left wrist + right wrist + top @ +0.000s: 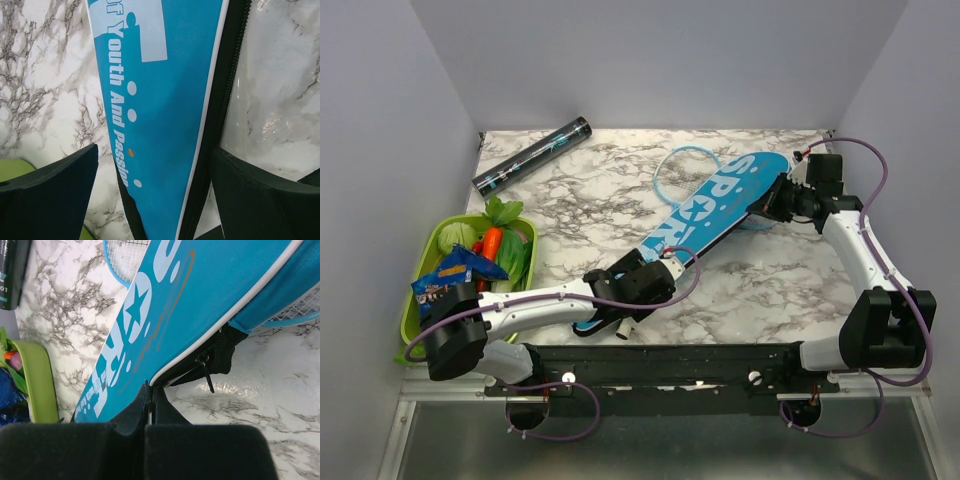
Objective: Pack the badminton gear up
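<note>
The long blue "SPORT" racket cover (720, 210) lies diagonally across the marble table. A light-blue racket head (678, 162) sticks out at its wide end, and its strings show in the right wrist view (125, 255). A white handle end (623, 329) pokes out at the narrow end. My left gripper (668, 266) is open, its jaws either side of the cover's narrow part (165, 125). My right gripper (777, 200) is shut on the cover's zipper edge (150, 390) near the wide end. The dark tube (532, 155) lies at the back left. No shuttlecocks show.
A green basket (412, 300) with vegetables and a blue snack packet (450, 272) stands at the left edge, close to my left arm. Its rim also shows in the right wrist view (40, 380). Grey walls close in the table on three sides.
</note>
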`<state>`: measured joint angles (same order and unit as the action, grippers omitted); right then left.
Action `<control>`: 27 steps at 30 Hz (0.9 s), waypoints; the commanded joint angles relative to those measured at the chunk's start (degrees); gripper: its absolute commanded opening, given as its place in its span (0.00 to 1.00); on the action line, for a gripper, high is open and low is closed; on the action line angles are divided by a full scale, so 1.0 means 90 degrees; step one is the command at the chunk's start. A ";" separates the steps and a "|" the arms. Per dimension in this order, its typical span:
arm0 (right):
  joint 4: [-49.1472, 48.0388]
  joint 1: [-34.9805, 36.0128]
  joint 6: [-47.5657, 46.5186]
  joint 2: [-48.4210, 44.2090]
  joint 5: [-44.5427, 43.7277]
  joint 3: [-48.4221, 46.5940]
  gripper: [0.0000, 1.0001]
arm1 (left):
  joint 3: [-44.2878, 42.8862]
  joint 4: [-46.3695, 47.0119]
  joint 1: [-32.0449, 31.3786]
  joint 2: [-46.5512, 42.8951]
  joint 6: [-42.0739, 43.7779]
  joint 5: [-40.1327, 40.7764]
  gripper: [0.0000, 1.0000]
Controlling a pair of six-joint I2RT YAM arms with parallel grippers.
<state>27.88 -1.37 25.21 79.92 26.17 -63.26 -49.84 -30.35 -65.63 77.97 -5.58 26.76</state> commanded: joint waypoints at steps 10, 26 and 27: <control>-0.0227 -0.0034 -0.0145 -0.0169 0.0471 0.0037 0.01 | -0.0214 0.0237 0.0016 0.0018 0.0376 0.1225 0.41; -0.0285 -0.0034 -0.0184 -0.0101 0.0647 0.0027 0.01 | -0.0067 0.0540 0.0241 0.0565 0.0894 0.1304 0.62; -0.0285 -0.0034 -0.0184 -0.0101 0.0647 0.0008 0.01 | -0.0077 0.0540 0.0270 0.0545 0.0904 0.1217 0.58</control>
<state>26.59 -1.50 24.91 79.92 29.50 -63.26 -50.24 -26.83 -64.47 82.59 0.86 36.88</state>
